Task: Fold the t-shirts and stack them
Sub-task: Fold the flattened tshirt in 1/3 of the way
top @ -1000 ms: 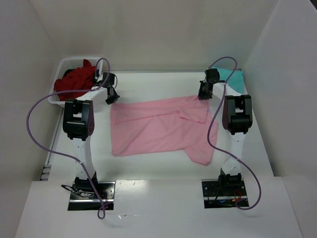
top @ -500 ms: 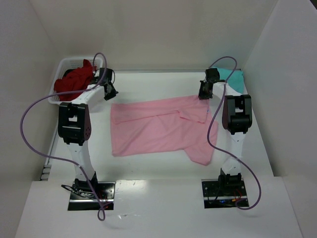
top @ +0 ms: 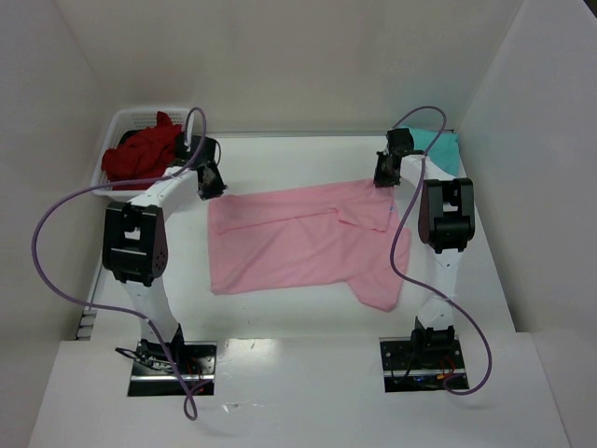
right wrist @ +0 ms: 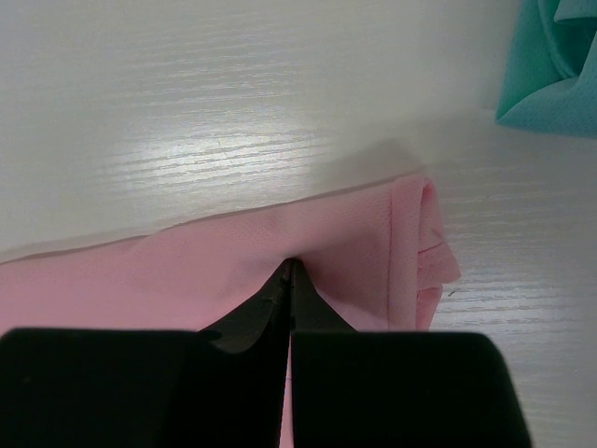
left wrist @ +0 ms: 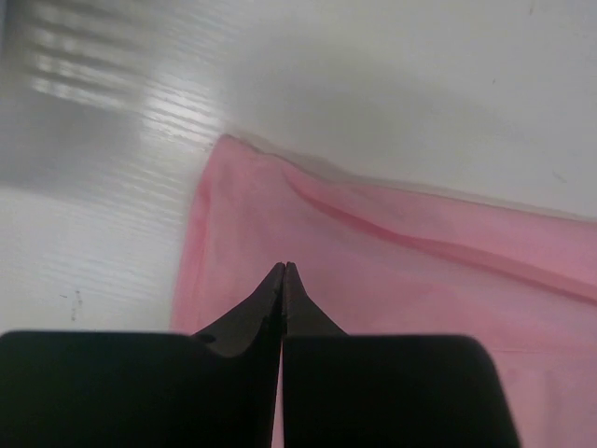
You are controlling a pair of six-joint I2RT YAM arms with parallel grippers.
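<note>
A light pink t-shirt [top: 298, 243] lies spread on the white table, partly folded, one sleeve hanging toward the near right. My left gripper [top: 213, 185] is shut just over its far left corner [left wrist: 392, 271]; I see no cloth between the tips [left wrist: 284, 266]. At the far right edge of the pink shirt [right wrist: 187, 271], my right gripper [top: 382, 179] is shut, and the fabric puckers up to its tips [right wrist: 291, 263]. A teal t-shirt [top: 438, 145] lies folded at the far right corner [right wrist: 555, 65]. Dark red t-shirts [top: 140, 154] are heaped in the basket.
The white lattice basket [top: 117, 126] stands at the far left corner, close behind the left gripper. White walls enclose the table at the back and on both sides. Purple cables loop off both arms.
The left gripper swung back toward the basket, then returned forward to the pink shirt's far left corner, its elbow shifting left. The right arm and the shirt have not moved.
</note>
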